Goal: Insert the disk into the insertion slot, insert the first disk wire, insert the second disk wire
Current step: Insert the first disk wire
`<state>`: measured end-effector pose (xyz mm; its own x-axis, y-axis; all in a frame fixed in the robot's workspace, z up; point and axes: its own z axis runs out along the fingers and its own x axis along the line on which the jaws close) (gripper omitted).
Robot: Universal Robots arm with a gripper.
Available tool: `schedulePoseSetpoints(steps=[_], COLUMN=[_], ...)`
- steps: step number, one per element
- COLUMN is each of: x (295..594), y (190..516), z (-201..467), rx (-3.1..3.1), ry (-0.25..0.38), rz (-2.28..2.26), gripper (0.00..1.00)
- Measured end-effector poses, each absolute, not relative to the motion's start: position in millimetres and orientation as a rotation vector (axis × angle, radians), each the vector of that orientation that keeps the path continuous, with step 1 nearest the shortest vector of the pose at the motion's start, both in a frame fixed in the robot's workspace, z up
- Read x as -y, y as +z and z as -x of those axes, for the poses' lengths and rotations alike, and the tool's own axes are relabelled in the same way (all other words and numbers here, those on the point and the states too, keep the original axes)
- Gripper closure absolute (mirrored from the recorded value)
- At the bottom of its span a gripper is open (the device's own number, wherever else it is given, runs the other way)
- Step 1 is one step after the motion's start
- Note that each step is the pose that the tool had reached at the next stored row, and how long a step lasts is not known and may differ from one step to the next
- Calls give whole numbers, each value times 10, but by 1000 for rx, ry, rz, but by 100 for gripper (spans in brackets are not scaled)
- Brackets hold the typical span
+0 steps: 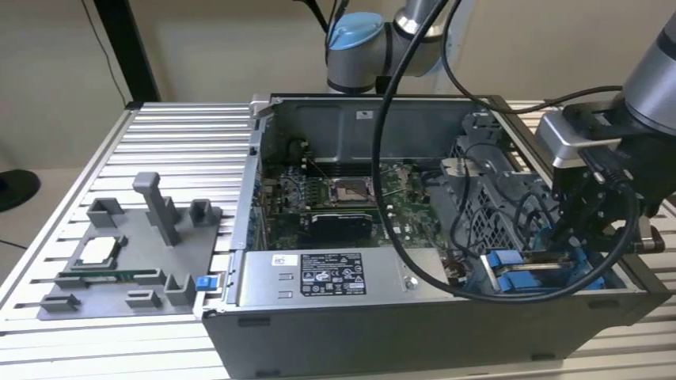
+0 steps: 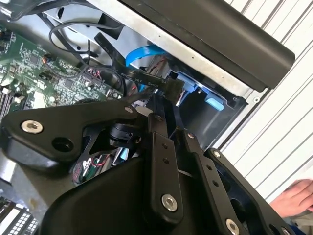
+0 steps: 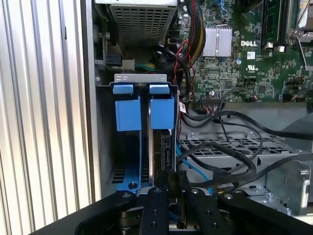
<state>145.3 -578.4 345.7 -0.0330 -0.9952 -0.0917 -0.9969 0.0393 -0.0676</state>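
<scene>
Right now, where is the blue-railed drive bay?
In the exterior view, the drive bay sits in the near corner of the computer case, on the exterior view's right, beside the silver power-supply box and under the pincer.

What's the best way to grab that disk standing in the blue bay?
Pinch the disk by its exposed narrow edge, across its flat faces, coming in through the open side of the case, probably. It stands edge-out in the insertion slot, blue rails flanking it.
</scene>
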Motion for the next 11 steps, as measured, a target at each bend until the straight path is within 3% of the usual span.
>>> schedulePoseSetpoints(steps=[11], x=[5784], y=[3408], z=[-1467], rx=[-2181], ry=[24], rz=[2099], gripper=[100])
